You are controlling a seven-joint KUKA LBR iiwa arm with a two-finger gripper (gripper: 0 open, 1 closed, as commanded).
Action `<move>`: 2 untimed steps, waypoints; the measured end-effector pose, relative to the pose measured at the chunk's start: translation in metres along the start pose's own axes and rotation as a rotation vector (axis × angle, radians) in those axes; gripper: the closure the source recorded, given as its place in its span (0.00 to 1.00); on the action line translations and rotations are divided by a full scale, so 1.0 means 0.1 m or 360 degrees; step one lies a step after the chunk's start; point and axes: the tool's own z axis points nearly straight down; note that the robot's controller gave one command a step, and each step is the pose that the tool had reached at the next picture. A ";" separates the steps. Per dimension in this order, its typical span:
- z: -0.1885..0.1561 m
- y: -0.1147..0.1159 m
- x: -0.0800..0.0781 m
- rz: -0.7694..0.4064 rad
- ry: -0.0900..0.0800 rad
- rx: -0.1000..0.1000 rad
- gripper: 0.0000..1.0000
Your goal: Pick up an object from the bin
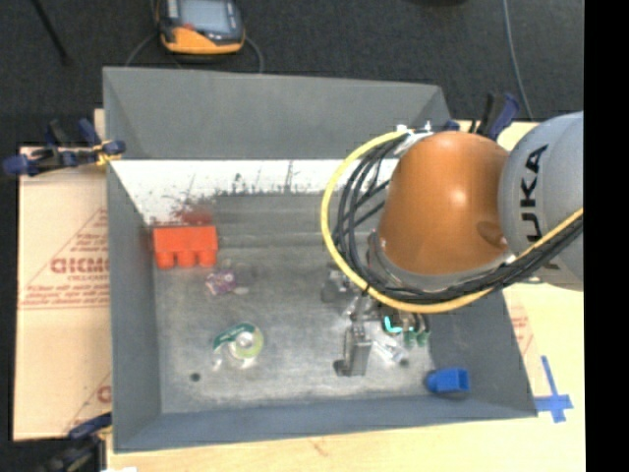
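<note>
**Tool low in the bin's right half, a green-and-clear thing just beside it**

The tool (352, 354) hangs under the arm's orange cover (442, 205), down close to the floor of the bin (133, 313). From this angle I cannot tell whether it is released or clenched, and nothing can be seen gripped in it. What lies directly under its tip looks like bare metal.

The nearest thing is a small green-and-clear thing (403, 336), just beside the tool on the view's right. It is partly tucked beneath the wrist. It shows as pale, see-through material with a few bright green bits. Its outline is broken up, so its long axis cannot be made out. If this is the thing to be picked, my judgement is that the tool would need a short shift toward the view's right before closing.

Further out the same way, near the bin's front right corner, sits a blue block (447, 382). It is small and solid, apart from the tool, and looks the easier shape to grip.

Well apart on the left half lie a green-and-white ring (239, 345), a purple scrap (222, 283), and an orange block (184, 246) near the back wall.
</note>
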 end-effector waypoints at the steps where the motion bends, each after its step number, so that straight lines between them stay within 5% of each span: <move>1: 1.65 0.87 -0.28 -0.0196 -0.0015 -0.0002 0.00; 2: 1.32 0.74 -0.42 0.0156 -0.0015 -0.0002 0.00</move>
